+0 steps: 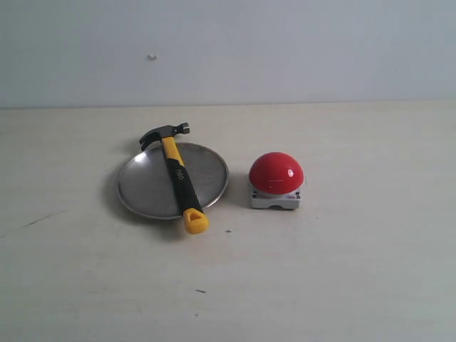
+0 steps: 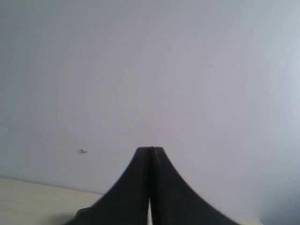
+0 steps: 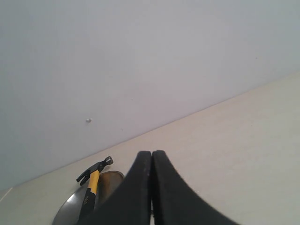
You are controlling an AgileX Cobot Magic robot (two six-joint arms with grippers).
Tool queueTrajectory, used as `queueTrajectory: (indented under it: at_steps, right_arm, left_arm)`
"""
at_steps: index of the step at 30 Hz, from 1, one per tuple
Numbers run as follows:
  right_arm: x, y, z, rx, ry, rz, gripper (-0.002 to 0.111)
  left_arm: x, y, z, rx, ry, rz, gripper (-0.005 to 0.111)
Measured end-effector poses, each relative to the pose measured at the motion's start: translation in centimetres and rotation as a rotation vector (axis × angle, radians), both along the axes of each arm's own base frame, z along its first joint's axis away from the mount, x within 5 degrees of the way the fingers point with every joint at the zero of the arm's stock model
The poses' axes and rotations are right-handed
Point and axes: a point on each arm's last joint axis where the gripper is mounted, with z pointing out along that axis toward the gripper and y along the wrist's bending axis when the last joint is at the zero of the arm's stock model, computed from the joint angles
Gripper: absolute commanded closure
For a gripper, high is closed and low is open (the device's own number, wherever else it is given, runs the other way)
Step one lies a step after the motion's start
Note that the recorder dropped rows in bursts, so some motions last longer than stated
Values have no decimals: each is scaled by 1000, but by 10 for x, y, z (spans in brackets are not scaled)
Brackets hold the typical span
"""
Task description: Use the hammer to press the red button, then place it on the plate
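Pale, cream-coloured table [image 1: 342,271] fills most of the exterior view, and we see a plain white wall [image 1: 299,50] behind it with a small speck [image 1: 151,56] on it. On the left half of the table sits the plate [image 1: 142,187], round and shiny. The hammer [image 1: 178,178] lies across the plate. Its dark steel head is at the far rim, its black handle runs over the dish, and its yellow looped end juts past the near rim. We cannot tell whether the head touches the table. The red button [image 1: 276,172] stands on its grey base just to the right of the plate, apart from it and from the hammer.

From the left wrist view we mostly see the white wall, the same speck [image 2: 83,150] and a thin strip of table [image 2: 33,201]. The left gripper [image 2: 151,151] has its two black fingers pressed together along a thin seam.

From the right wrist view we see the table [image 3: 234,164] meeting the wall. The right gripper [image 3: 152,153] also has its fingers closed flat against each other. Beyond it we make out the hammer [image 3: 93,174], head and yellow neck showing, lying on the plate [image 3: 70,208], well apart from the gripper's tips.
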Motion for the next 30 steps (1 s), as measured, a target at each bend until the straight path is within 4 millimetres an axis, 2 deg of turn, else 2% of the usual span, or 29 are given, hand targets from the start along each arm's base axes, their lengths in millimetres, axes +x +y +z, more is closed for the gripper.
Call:
queueTrajectory:
  at_steps: [12,14,17,19,30]
  right_arm:
    - [0,0,0,0,2,0,108]
    - [0,0,0,0,2,0,108]
    - [0,0,0,0,2,0,108]
    - [0,0,0,0,2,0,108]
    - [0,0,0,0,2,0,108]
  left_arm:
    - [1,-1,-3,-3,11,-12,107]
    - [3,-3,-12,25,29,-17,107]
    - [10,-7,-39,66,101,-24,107]
    - [11,-7,-43,66,114,-26,107]
    - [10,-8,-39,56,102,-39,107]
